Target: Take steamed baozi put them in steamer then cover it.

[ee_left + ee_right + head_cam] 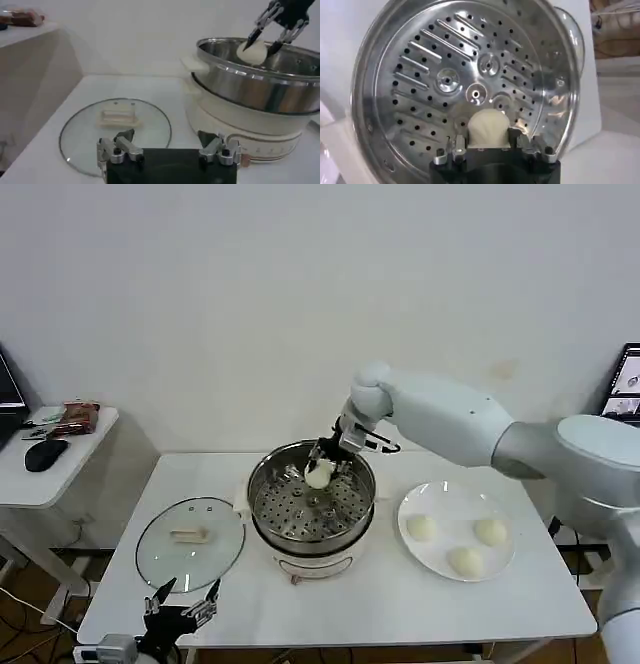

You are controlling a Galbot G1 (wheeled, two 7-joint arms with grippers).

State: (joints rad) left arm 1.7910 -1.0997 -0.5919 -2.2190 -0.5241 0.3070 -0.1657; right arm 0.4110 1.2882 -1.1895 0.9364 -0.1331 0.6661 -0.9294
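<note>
Lab-like test room, bare white wall (250,304), white table (400,604), side desk (60,454) with mouse (45,452)

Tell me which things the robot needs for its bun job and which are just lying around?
Needed: the baozi in the right gripper, three more baozi on the white plate, the steamer, the glass cover, the waiting left gripper.

Lying around: the computer mouse and packet on the side table.
</note>
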